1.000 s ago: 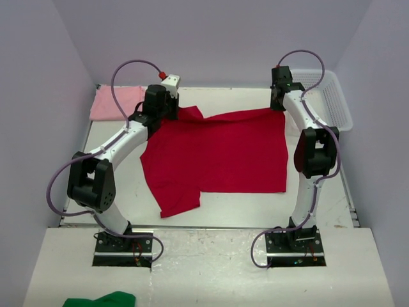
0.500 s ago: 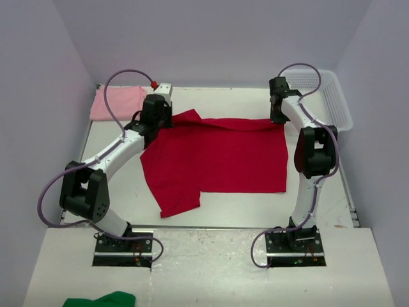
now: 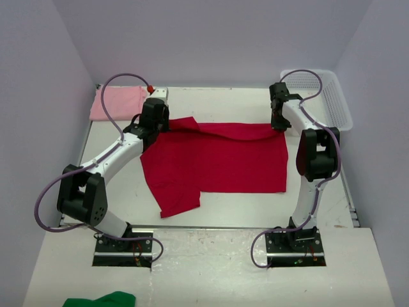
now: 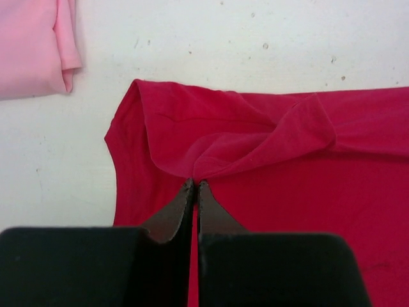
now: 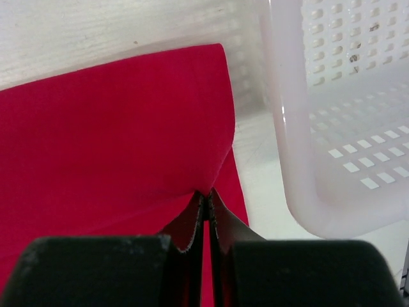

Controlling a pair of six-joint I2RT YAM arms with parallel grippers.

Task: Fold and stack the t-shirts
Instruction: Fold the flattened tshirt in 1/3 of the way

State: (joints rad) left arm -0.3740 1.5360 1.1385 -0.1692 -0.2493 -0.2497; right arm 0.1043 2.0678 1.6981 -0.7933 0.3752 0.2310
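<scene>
A crimson red t-shirt (image 3: 217,160) lies spread across the middle of the table, its far edge lifted and folding toward me. My left gripper (image 3: 165,125) is shut on the shirt's far-left part; in the left wrist view the red t-shirt (image 4: 268,147) bunches at the closed tips of the left gripper (image 4: 195,184). My right gripper (image 3: 277,125) is shut on the far-right corner; the right wrist view shows the red t-shirt (image 5: 115,141) pinched in the right gripper (image 5: 206,193). A pale pink folded t-shirt (image 3: 117,102) lies at the far left.
A white mesh basket (image 3: 329,99) stands at the far right, close to my right gripper; the basket (image 5: 332,115) fills the right side of the right wrist view. A green cloth (image 3: 102,299) lies on the near ledge, front left.
Both grippers have drawn the red shirt's far edge toward me, so the fold has moved nearer. The left arm's elbow swung left. The pink shirt has stayed put.
</scene>
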